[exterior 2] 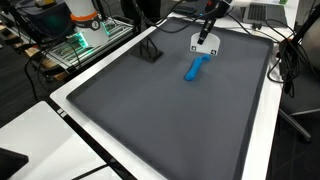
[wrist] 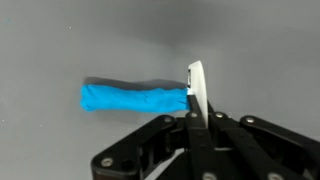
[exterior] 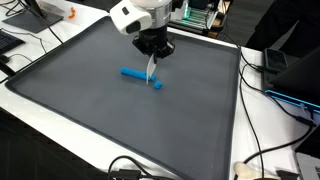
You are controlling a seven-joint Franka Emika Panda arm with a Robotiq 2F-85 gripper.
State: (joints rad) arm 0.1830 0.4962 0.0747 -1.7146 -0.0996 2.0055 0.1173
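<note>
Pincer point(wrist: 197, 118) tight on a white strip point(wrist: 196, 80), blue roll point(wrist: 135, 98) just beside, the strip hovering near its end.

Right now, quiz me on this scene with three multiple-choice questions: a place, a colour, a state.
1. Where does the blue stick lie? A in a box; B on the grey mat; C on the floor.
2. What colour is the flat piece in the gripper? A white; B red; C green.
3. How do the jaws stand? A wide open; B half open, empty; C shut on the piece.
Answers: B, the stick rests flat on the mat; A, the piece shows white in the wrist view; C, the jaws pinch it from both sides.
</note>
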